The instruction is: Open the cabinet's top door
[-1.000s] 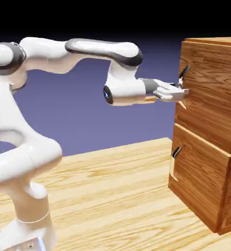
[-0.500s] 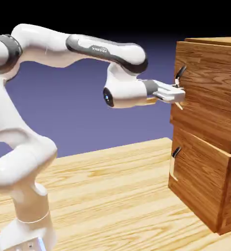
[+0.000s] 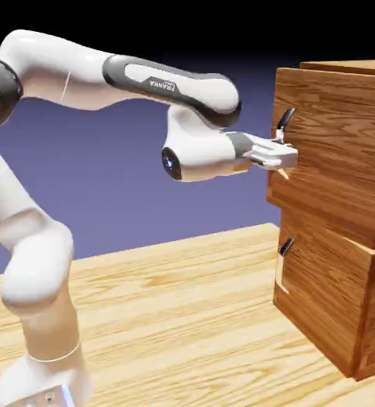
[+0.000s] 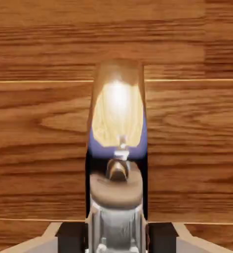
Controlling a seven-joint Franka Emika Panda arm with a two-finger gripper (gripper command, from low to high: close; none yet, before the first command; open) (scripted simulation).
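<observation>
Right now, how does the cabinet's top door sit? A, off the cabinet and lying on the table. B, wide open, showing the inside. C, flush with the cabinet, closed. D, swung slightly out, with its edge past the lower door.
D: in the exterior view the top door juts out past the lower door on the exterior view's left.

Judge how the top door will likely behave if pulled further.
The top door looks like a stiff wooden panel, so it should swing as one piece. Its far edge stands out past the lower door, suggesting it turns freely. The glossy handle might slip in the grip.
</observation>
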